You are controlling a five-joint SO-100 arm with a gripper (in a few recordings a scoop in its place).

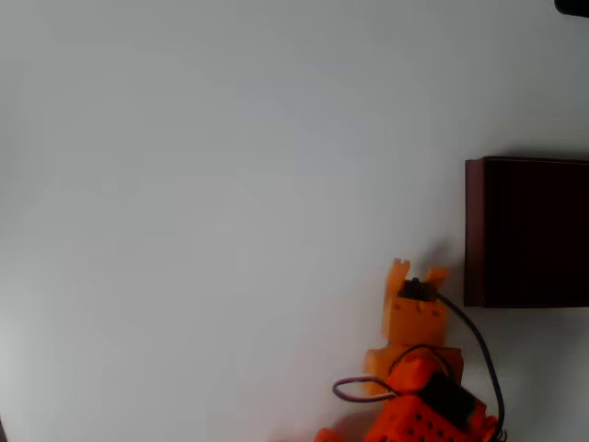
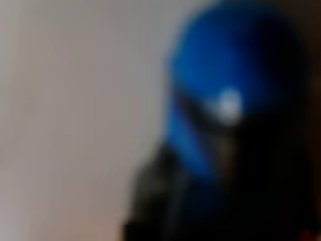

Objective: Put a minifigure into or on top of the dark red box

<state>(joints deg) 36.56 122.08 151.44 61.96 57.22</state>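
Plain white tabletop (image 1: pixel 202 184), soft even light

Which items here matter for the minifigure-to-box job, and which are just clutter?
Job:
- minifigure, blurred, very close to the wrist camera
- box, at right edge of the overhead view
- gripper, left of the box

Clutter:
- dark object, top right corner
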